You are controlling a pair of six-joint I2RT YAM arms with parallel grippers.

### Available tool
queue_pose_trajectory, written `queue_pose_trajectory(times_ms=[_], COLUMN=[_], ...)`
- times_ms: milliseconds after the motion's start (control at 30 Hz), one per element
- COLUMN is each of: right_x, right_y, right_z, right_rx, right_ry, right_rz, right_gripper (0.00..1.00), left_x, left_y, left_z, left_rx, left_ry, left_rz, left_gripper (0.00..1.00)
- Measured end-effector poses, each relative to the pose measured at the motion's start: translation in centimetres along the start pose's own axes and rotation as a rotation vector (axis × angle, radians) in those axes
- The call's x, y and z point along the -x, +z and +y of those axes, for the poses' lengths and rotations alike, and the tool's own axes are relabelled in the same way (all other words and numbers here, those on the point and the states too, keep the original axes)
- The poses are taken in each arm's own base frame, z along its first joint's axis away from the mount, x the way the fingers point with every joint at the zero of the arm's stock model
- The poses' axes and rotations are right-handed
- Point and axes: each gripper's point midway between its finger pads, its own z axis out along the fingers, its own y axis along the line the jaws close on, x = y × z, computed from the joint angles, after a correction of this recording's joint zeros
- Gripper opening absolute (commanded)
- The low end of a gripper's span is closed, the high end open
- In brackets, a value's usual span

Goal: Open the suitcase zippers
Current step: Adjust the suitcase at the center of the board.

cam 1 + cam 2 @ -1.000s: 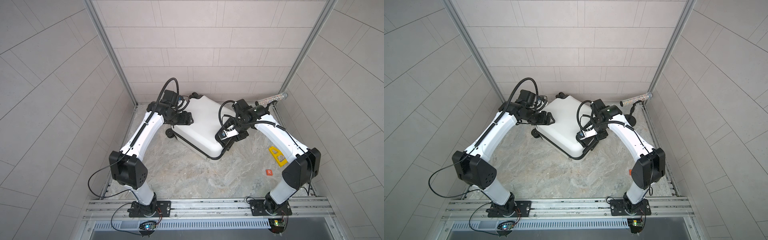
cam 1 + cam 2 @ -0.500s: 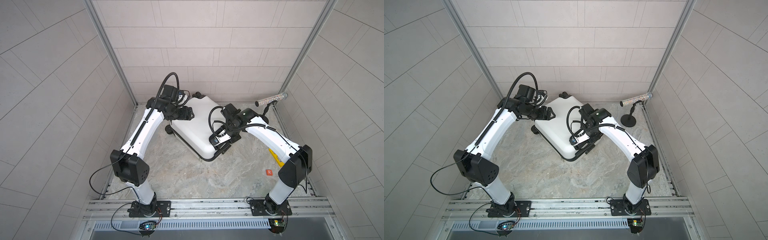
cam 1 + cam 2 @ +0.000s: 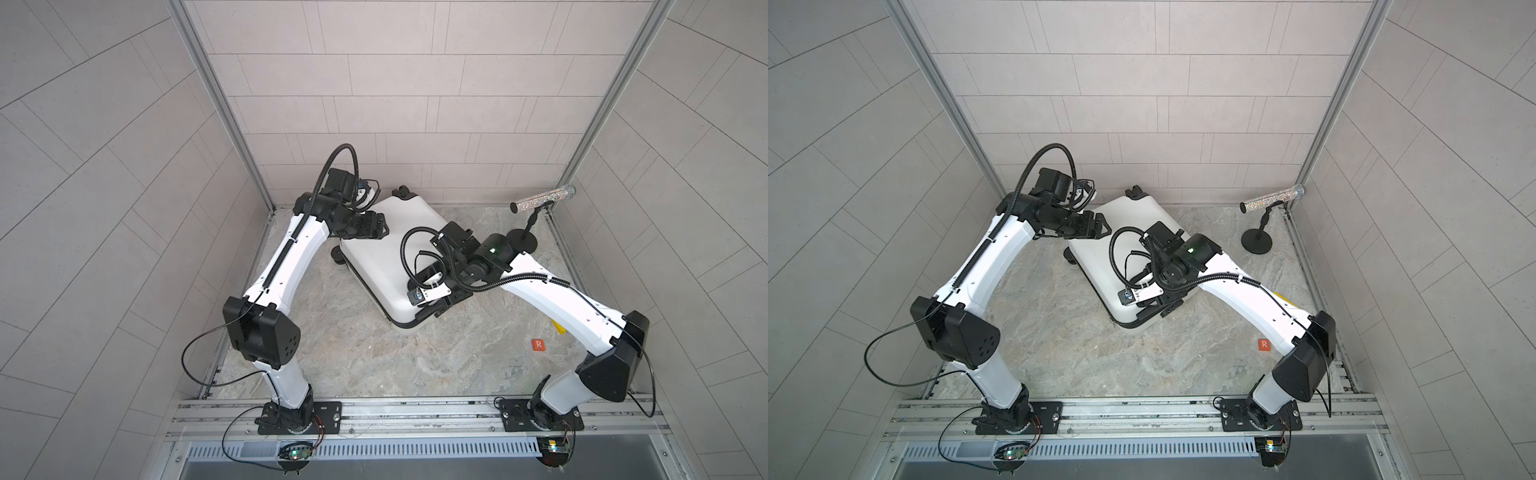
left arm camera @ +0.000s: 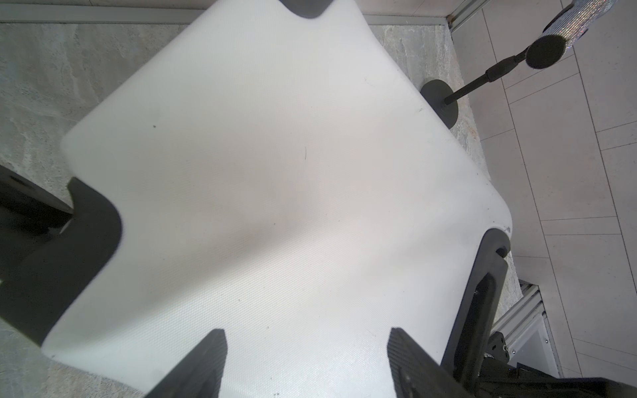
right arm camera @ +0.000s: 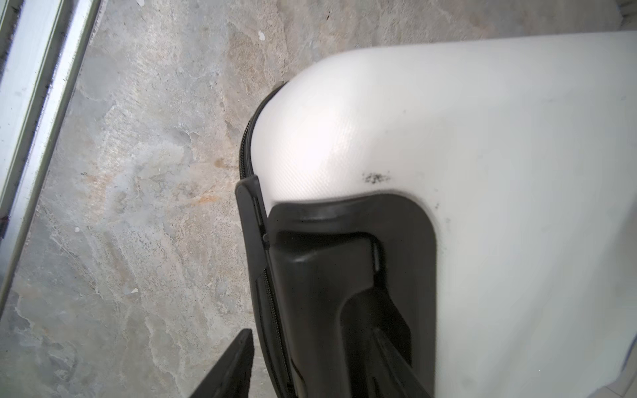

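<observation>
Suitcase [image 3: 386, 253] lying flat at the 12 o'clock end of the floor [image 3: 353, 361], an arm on each side

Left gripper [image 3: 379, 226] is over the white shell near its 11 o'clock edge, fingers [image 4: 206, 361] spread wide with nothing in them. Right gripper [image 3: 434, 306] is at the 5 o'clock corner, one finger [image 5: 238, 361] just outside the zippers [image 5: 245, 144]. Honestly can't tell if it's pinching anything.

The site is a robotics laboratory cell: tile-patterned wall panels [image 3: 415, 83] in aluminium posts [image 3: 218, 95] enclose a stone-patterned table [image 3: 374, 357], with left arm [image 3: 286, 257] and right arm [image 3: 557, 299] bolted to a front rail [image 3: 415, 409].
</observation>
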Motion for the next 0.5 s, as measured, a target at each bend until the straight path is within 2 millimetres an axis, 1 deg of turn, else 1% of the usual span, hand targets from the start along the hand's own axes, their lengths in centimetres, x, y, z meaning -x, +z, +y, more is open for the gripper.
queue_pose_trajectory(times_ms=[100, 233, 367, 500], right_x=[-0.3, -1.5, -2.8, -4.0], right_y=[-1.2, -2.1, -2.3, -1.8], right_z=[-0.8, -1.5, -1.6, -1.1], right_rx=[-0.026, -0.043, -0.032, 0.023], right_ry=[0.03, 0.066, 0.078, 0.072], right_rz=[0.0, 0.006, 0.022, 0.053], right_gripper=[0.62, 0.63, 0.64, 0.64], left_x=[-0.5, -1.2, -3.0, -4.9], left_y=[-0.5, -1.5, -2.8, -4.4], left_z=[0.0, 0.0, 0.6, 2.2], left_rx=[0.004, 0.018, 0.062, 0.155], left_ry=[0.001, 0.004, 0.007, 0.026], left_rz=[-0.006, -0.017, -0.03, -0.075], left_gripper=[0.79, 0.79, 0.8, 0.82])
